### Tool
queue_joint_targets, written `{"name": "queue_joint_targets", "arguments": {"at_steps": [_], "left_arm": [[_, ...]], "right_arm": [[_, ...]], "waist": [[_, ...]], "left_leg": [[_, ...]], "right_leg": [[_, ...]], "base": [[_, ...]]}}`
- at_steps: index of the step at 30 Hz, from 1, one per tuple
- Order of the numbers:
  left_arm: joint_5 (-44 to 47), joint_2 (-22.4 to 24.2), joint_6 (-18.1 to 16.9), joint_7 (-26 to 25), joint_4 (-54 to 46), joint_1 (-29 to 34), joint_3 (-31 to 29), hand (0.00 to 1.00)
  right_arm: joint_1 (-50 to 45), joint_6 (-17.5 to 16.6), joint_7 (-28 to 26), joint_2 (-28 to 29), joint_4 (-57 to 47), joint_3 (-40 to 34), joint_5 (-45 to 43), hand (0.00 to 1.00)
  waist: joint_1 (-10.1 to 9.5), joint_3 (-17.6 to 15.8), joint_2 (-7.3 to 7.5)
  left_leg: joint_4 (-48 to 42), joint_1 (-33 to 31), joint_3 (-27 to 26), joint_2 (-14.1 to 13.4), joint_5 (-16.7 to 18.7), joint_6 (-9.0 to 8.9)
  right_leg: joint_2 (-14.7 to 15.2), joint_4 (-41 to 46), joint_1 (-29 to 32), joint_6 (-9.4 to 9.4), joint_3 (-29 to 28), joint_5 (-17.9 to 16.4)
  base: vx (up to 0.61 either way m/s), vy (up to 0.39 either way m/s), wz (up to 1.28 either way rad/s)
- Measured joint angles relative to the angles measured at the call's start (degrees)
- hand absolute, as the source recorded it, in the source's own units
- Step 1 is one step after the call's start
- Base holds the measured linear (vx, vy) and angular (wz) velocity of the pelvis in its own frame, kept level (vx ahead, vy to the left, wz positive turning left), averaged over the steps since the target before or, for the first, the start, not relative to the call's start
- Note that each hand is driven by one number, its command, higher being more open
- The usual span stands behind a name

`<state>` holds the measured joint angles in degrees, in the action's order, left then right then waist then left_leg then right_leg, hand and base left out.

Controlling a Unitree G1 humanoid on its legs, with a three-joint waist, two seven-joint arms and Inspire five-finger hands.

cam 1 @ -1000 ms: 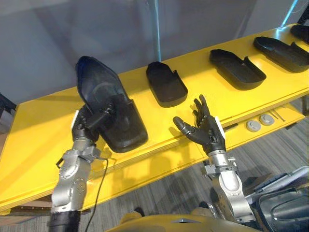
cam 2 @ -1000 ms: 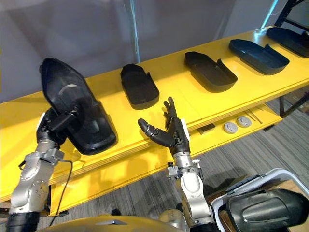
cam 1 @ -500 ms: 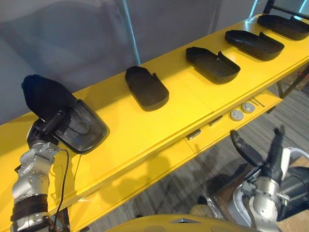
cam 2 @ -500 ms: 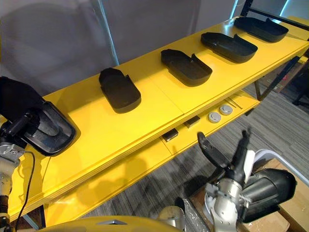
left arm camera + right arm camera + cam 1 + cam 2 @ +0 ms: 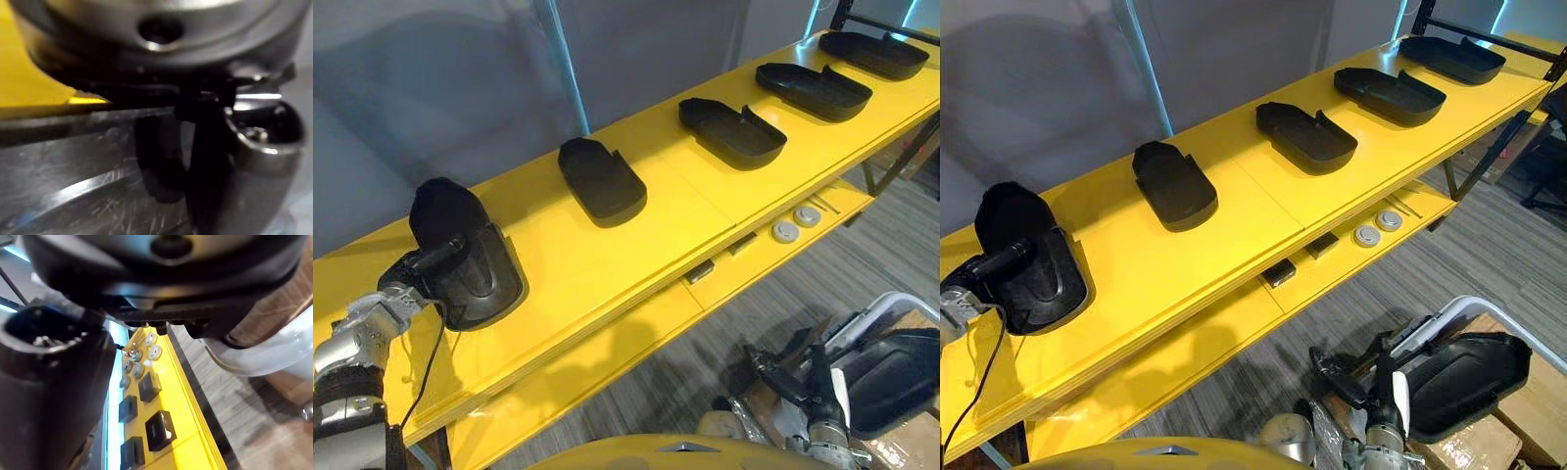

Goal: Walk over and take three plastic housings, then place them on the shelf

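A black plastic housing [image 5: 470, 264] lies at the left end of the yellow shelf [image 5: 636, 245], its open side up. My left hand [image 5: 419, 271] is at its near left edge, with a finger curled over the rim; the left wrist view has a dark finger [image 5: 205, 161] against the housing's glossy wall. Further right along the shelf lie several more housings, the nearest ones here [image 5: 600, 179] and here [image 5: 731, 132]. My right hand [image 5: 803, 384] hangs low at the front right, open and holding nothing, beside another housing [image 5: 1464, 377] in a white bin.
A lower yellow ledge [image 5: 744, 257] sticks out under the shelf and bears round discs [image 5: 786, 231] and small black blocks. The white bin [image 5: 1459, 305] at lower right has cardboard boxes in it. Grey carpet lies between shelf and bin.
The left hand has brought the housing down from upright to lying flat on the shelf. The right hand has dropped from the shelf's edge down beside the bin. The camera has shifted.
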<state>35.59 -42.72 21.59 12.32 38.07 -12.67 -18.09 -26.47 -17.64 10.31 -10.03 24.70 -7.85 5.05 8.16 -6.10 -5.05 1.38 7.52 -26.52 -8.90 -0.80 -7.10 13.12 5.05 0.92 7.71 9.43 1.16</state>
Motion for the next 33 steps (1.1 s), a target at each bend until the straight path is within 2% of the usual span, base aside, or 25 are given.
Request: {"name": "queue_joint_targets", "arguments": {"at_steps": [6,10,14,15,16,18,19,22,28,33], "left_arm": [[-2.5,-2.6,-0.3,0.1,4.5,-5.4,3.3,0.0],[-2.5,-3.3,-1.7,-0.7,4.1,-11.1,4.2,0.0],[-2.2,-3.3,-3.2,-2.6,-0.2,-15.8,6.2,0.0],[-2.0,-3.3,-3.4,-3.1,-0.7,-16.8,7.1,0.0],[-2.0,-3.3,-3.8,-3.4,-1.6,-16.8,7.2,1.0],[-2.0,-3.3,-3.7,-4.5,-1.8,-17.6,8.1,1.0],[-2.0,-3.3,-3.7,-4.9,-1.6,-17.6,8.2,1.0],[-2.0,-3.5,-3.9,-6.8,-1.5,-18.9,8.2,1.0],[-2.1,-4.9,-3.9,-7.1,-1.5,-19.5,8.3,1.0],[-2.5,-4.9,-3.6,-7.3,-0.1,-20.2,8.4,1.0]], "right_arm": [[2.7,-0.5,-5.4,-2.0,4.3,1.9,-3.8,1.0],[5.1,-0.5,-8.5,-3.3,4.8,4.0,-4.3,1.0],[9.4,1.0,-9.9,-3.9,4.9,7.0,-6.1,1.0],[10.8,2.2,-9.8,-3.9,5.3,8.5,-6.4,1.0],[12.1,3.2,-9.8,-3.7,6.0,9.3,-6.8,1.0],[13.3,5.7,-9.6,-2.9,9.2,9.8,-8.6,1.0],[13.4,7.0,-9.6,-2.9,10.3,9.4,-9.5,1.0],[12.9,8.7,-7.6,-3.0,12.2,8.8,-10.0,1.0],[12.1,8.8,-7.4,-1.3,12.3,8.6,-10.0,1.0],[11.0,8.8,-7.4,-0.4,12.8,8.5,-10.0,1.0]], "waist": [[0.07,-1.1,1.35],[0.1,-3.6,2.69],[-0.37,-7.7,2.94],[-0.42,-8.9,2.09],[-0.58,-9.6,1.44],[-0.87,-10.6,-0.16],[-0.91,-10.6,-0.46],[-0.74,-11.1,0.12],[-0.2,-12.4,1.65],[0.05,-12.4,1.66]], "left_leg": [[-0.3,-0.6,0.9,0.0,-0.4,0.15],[-1.6,-4.9,3.8,0.1,-1.0,0.56],[-1.7,-8.6,7.1,0.3,-2.5,0.76],[-1.4,-9.6,8.2,0.3,-3.1,0.83],[-1.0,-9.9,8.5,0.3,-3.4,0.79],[-1.0,-10.4,9.1,0.3,-3.7,0.81],[-1.0,-10.4,9.2,0.3,-3.7,0.79],[-1.0,-10.2,9.1,0.2,-3.7,0.76],[-1.1,-9.2,8.0,0.2,-3.6,0.78],[-1.1,-9.0,7.7,0.2,-3.6,0.8]], "right_leg": [[0.1,0.0,0.1,-0.13,0.5,-0.1],[0.7,1.0,2.3,0.12,2.5,-0.3],[1.0,1.9,4.2,0.13,4.1,-0.4],[1.0,1.9,4.5,0.13,5.0,-0.4],[1.0,2.1,4.9,0.16,5.3,-0.5],[1.0,2.5,4.9,-0.14,5.9,-0.6],[1.0,2.8,5.0,-0.13,5.9,-0.7],[0.8,2.9,4.9,-0.54,5.8,-0.9],[0.8,3.0,4.8,-0.9,4.7,-1.2],[0.7,2.9,4.8,-0.8,4.2,-1.1]], "base": [[-0.05,-0.015,0.05],[-0.07,-0.017,0.33],[-0.05,-0.014,0.46],[-0.03,-0.016,0.34],[-0.01,-0.014,0.32],[0.04,-0.01,0.17],[0.1,-0.011,0.09],[0.05,-0.004,0.0],[-0.02,0.014,-0.08],[-0.03,0.014,-0.05]]}}
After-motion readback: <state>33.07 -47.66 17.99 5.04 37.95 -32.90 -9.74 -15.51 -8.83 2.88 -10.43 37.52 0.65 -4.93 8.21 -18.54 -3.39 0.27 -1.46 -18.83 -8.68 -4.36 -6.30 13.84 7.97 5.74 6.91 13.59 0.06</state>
